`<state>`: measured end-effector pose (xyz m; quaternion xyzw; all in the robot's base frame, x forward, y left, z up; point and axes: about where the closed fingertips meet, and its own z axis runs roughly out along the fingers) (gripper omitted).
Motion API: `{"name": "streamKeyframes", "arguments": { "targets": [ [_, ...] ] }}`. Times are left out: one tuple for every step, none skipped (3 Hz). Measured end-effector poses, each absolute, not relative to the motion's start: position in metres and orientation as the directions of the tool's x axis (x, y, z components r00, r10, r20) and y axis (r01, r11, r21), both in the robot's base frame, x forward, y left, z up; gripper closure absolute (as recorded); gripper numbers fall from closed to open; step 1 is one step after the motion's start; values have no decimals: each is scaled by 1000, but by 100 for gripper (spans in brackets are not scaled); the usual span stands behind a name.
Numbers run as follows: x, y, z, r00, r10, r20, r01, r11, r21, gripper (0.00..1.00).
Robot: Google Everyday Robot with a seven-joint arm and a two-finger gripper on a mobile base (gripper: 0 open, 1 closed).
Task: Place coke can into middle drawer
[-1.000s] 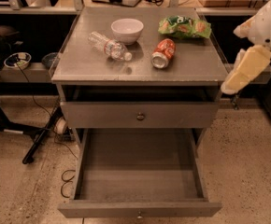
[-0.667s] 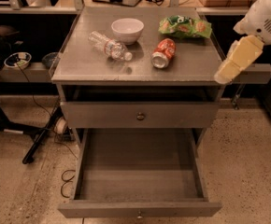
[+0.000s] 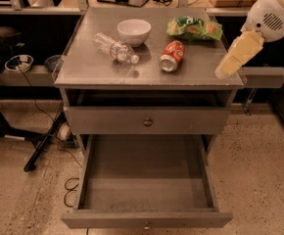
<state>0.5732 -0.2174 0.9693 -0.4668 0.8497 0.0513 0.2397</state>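
The coke can [image 3: 172,56], orange-red with a silver top, lies on its side on the cabinet top [image 3: 98,75], right of centre. The middle drawer [image 3: 147,180] is pulled wide open below, its deep gray tray holding nothing, with a small knob on its front panel [image 3: 146,225]. My gripper [image 3: 230,62], with pale yellow fingers, hangs from the white arm at the upper right, over the cabinet's right edge, to the right of the can and apart from it.
A clear plastic bottle [image 3: 114,48] lies left of the can. A white bowl [image 3: 133,31] and a green chip bag [image 3: 194,28] sit at the back. A shut flat-fronted drawer with a brass knob [image 3: 148,122] is above the open one. Cables lie on the floor at left.
My gripper and arm have moved slightly left, closer to the cabinet's right edge. The can, the bottle and the drawer have not moved.
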Motion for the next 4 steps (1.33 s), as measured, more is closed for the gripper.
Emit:
{"name": "streamKeyframes", "arguments": {
  "targets": [
    [575, -216, 966, -465, -745, -479, -806, 579, -119, 0],
    [594, -197, 967, -463, -718, -520, -801, 590, -101, 0],
    [615, -179, 973, -467, -687, -557, -790, 607, -86, 0],
    [637, -166, 976, -465, -641, -610, -768, 635, -83, 0]
  ]
}}
